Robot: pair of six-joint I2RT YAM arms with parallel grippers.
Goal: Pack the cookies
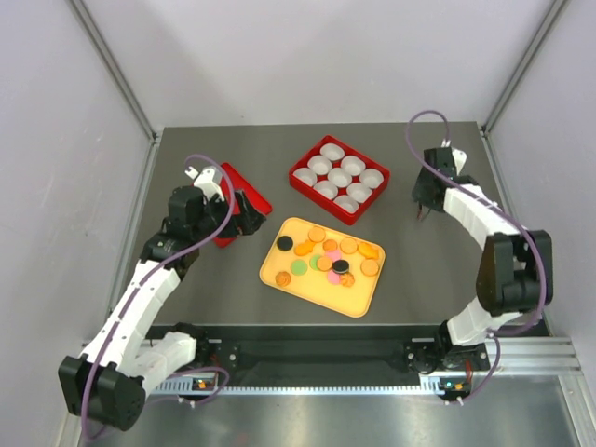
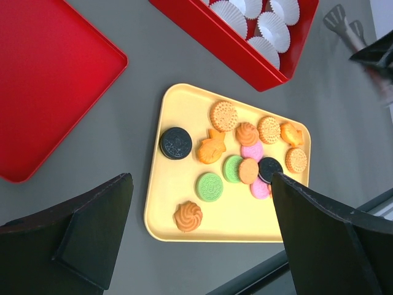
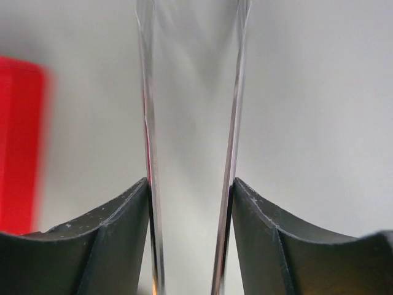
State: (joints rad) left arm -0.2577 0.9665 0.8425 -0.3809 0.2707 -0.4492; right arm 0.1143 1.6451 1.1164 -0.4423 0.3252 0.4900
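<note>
The cookies [image 2: 247, 171] lie on a yellow tray [image 2: 172, 184], off to the right of the left gripper [image 2: 201, 178] and framed between its two dark fingers [image 2: 92, 236]. Most are orange. A black cookie [image 2: 176, 142] sits toward the finger on the left of the wrist view, with a green cookie [image 2: 209, 186] almost midway between the fingers and an orange swirl [image 2: 188, 216] nearest the wrist. Pink, green and black ones overlap in a small heap toward the other finger. The left gripper's jaws stand spread wide and hold nothing, hanging to the left of the tray without touching it.

Beyond the tray, away from the left wrist, stands a red box [image 2: 227, 46] lined with white paper cups [image 2: 272, 29]. A flat red lid [image 2: 49, 74] lies off to the outer side of the left gripper, apart from the tray.

The right gripper [image 3: 190, 184] is well apart from the cookies, past the far right corner of the red box in the top view. Its fingers press from both sides on the two blades of clear tongs [image 3: 146, 117], pinching them. Everything rests on a grey table [image 1: 214, 298].
</note>
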